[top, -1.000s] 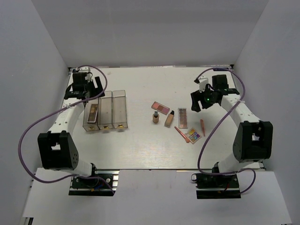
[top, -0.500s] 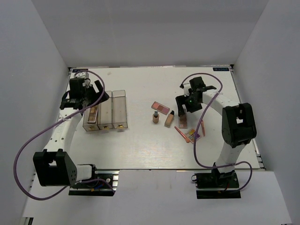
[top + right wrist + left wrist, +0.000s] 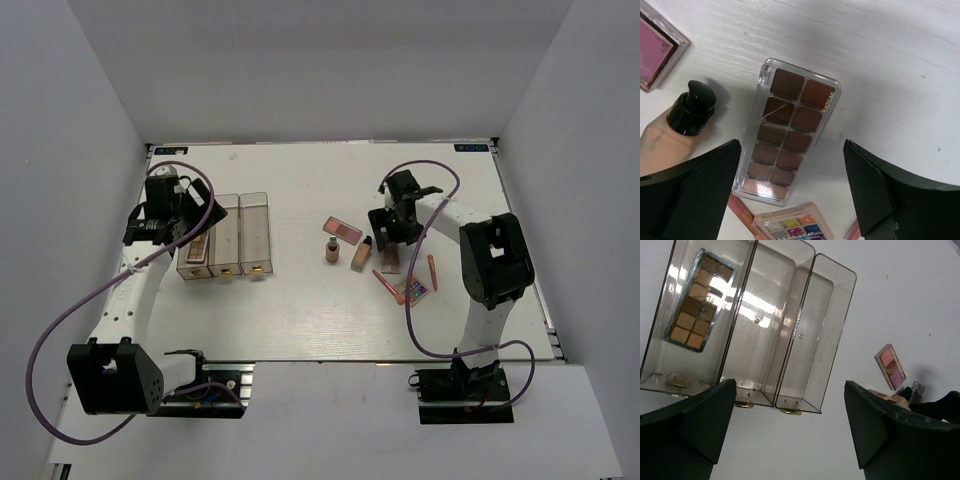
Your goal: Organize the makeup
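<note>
My right gripper (image 3: 392, 238) (image 3: 791, 150) is open and hovers right over a brown palette (image 3: 787, 132) (image 3: 390, 262), a finger on each side. Around it lie a beige dark-capped foundation bottle (image 3: 670, 135) (image 3: 361, 254), a pink palette (image 3: 342, 229) (image 3: 657, 52), a multicolour palette (image 3: 413, 291) (image 3: 792, 225) and two pink-red pencils (image 3: 388, 286) (image 3: 432, 271). A second foundation bottle (image 3: 332, 248) stands upright. My left gripper (image 3: 185, 222) (image 3: 790, 385) is open and empty above the clear box (image 3: 255, 237). Another brown palette (image 3: 695, 300) (image 3: 197, 243) lies in the box's left compartment.
The clear three-compartment box (image 3: 795, 340) stands at the left middle of the white table (image 3: 300, 310); its middle and right compartments hold nothing. Grey walls close in the table on three sides. Purple cables loop off both arms.
My right gripper has moved down and slightly left to over the brown palette. My left arm has shifted slightly nearer, still above the box.
</note>
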Robot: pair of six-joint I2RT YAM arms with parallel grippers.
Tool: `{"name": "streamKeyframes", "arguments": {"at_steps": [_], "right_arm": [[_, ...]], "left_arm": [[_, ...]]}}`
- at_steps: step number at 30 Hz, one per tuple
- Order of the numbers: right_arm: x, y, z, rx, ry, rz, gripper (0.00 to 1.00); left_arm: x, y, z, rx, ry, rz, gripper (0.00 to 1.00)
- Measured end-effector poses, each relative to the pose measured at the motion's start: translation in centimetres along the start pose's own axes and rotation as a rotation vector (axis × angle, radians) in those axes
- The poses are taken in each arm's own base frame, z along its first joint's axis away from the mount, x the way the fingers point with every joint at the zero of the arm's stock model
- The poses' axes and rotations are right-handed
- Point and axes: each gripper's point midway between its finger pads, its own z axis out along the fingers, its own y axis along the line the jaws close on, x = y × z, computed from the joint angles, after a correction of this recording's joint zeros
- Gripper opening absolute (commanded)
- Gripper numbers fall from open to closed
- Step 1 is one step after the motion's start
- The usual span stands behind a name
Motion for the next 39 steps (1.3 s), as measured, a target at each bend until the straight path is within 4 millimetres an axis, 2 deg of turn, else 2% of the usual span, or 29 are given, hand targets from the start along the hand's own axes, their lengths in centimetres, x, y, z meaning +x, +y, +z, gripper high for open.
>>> {"name": "streamKeyframes", "arguments": {"at_steps": [6,9,13,16,18,19,20,21,28,30,32,35,39], "right_arm": [[0.1,0.8,0.9,0.046,0.002,0.002,0.87],[0.0,1.6,1.1,0.045,-0.01,-0.007,0.82],[-0.2,2.0,1.2,0.043,-0.022,0.001,0.68],[-0.3,2.0,1.2,0.045,-0.037,0.007,0.52],[-0.2,1.7,1.2,0.05,-0.05,0.02,0.26],[-0.2,1.7,1.2,0.049,-0.05,0.02,0.26],[-0.1,1.6,1.1,0.05,-0.052,0.022,0.22],[-0.1,1.4,1.0,0.052,-0.052,0.023,0.13],[-0.4,-1.6,-0.2,0.108,-0.049,-0.065,0.05],[-2.1,-1.9,-1.2,0.111,-0.093,-0.119,0.03],[-4.9,-1.5,-2.9,0.095,-0.161,-0.185,0.03],[-11.3,0.3,-6.9,0.042,-0.32,-0.259,0.04],[-20.3,4.8,-13.9,-0.08,-0.58,-0.333,0.04]], "left_arm": [[2.3,1.8,0.6,-0.065,0.06,-0.07,0.98],[3.2,2.4,0.6,-0.09,0.087,-0.092,0.98],[3.0,2.8,0.5,-0.115,0.075,-0.1,0.98],[2.6,2.8,0.2,-0.116,0.053,-0.1,0.98],[1.9,2.5,-0.5,-0.099,0.014,-0.099,0.98],[1.8,2.5,-0.6,-0.097,0.011,-0.099,0.98],[1.6,2.3,-0.9,-0.089,-0.002,-0.098,0.98],[1.4,2.2,-1.1,-0.082,-0.012,-0.097,0.98],[0.6,1.0,-1.6,-0.019,-0.041,-0.077,0.98],[0.2,0.2,-1.9,0.019,-0.056,-0.071,0.98],[-0.4,-0.6,-2.5,0.065,-0.082,-0.064,0.98],[-1.6,-2.1,-3.7,0.139,-0.137,-0.046,0.98],[-3.2,-4.0,-5.7,0.237,-0.218,-0.01,0.98]]}}
